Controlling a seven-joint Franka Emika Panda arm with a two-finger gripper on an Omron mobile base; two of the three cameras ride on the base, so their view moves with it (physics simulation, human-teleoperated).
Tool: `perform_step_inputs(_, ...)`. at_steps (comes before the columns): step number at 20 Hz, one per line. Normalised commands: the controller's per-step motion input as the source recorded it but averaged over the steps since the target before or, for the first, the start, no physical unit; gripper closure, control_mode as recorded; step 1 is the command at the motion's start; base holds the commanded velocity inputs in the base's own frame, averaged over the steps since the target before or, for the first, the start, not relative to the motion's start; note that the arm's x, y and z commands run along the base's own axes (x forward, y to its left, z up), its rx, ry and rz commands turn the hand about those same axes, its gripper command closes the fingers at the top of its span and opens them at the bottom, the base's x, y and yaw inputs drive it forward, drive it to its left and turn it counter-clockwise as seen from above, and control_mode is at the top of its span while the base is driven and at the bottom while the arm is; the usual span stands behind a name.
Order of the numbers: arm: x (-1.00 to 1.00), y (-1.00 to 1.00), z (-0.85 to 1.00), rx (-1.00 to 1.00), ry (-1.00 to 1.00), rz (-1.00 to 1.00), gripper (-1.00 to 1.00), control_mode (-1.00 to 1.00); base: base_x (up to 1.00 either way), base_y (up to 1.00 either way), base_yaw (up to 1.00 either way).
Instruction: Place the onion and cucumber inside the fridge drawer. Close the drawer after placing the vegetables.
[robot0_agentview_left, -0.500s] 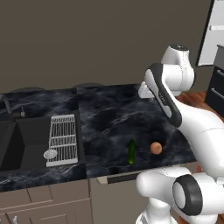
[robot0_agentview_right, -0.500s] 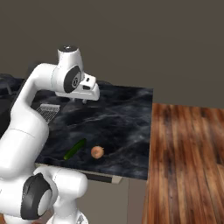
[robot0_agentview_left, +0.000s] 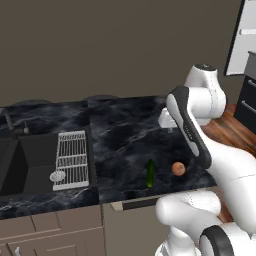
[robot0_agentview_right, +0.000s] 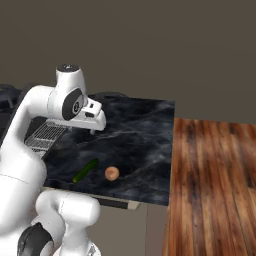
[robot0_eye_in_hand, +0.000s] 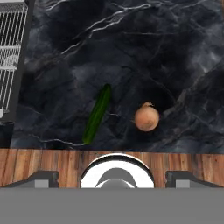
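Lying on table: the onion (robot0_eye_in_hand: 146, 118) and the cucumber (robot0_eye_in_hand: 97, 113) rest side by side on the black marble table (robot0_agentview_left: 125, 130), close to its near edge.
Onion: small orange-brown ball, right of the cucumber, just beside it but not touching.
Cucumber: slim dark green, lying flat, its long axis running roughly from near to far, slightly slanted.
Claw: the claw (robot0_eye_in_hand: 112, 177) hangs above the table over the two vegetables, holding nothing; its finger tips stand wide apart at the bottom of the hand view.
Arm: the white arm bends over the right part of the table, hand well above the surface.
Rack: a white wire rack (robot0_agentview_left: 73, 159) lies left of the vegetables, beside the dark sink (robot0_agentview_left: 20, 165).
Floor: wooden floor (robot0_agentview_right: 215, 185) lies to the right of the table.
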Motion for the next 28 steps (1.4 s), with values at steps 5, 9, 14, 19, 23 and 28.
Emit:
perform_step_inputs(5, -0.39, 1.00, -1.00, -0.01, 0.02, -0.25, -1.00, -1.00, 0.00, 0.00, 0.00)
perform_step_inputs(9, 0.02, 0.86, -0.88, -0.02, 0.17, -0.17, -1.00, -1.00, 0.00, 0.00, 0.00)
perform_step_inputs(14, 0.34, 0.19, -0.56, 0.00, 0.18, -0.10, -1.00, -1.00, 0.00, 0.00, 0.00)
perform_step_inputs(19, 0.33, -0.03, -0.30, 0.01, 0.05, -0.02, -1.00, -1.00, 0.00, 0.00, 0.00)
perform_step_inputs(23, 0.52, -0.11, -0.27, 0.03, 0.05, 0.00, -1.00, -1.00, 0.00, 0.00, 0.00)
perform_step_inputs(28, 0.79, 0.00, -0.30, 0.03, 0.13, 0.00, -1.00, -1.00, 0.00, 0.00, 0.00)
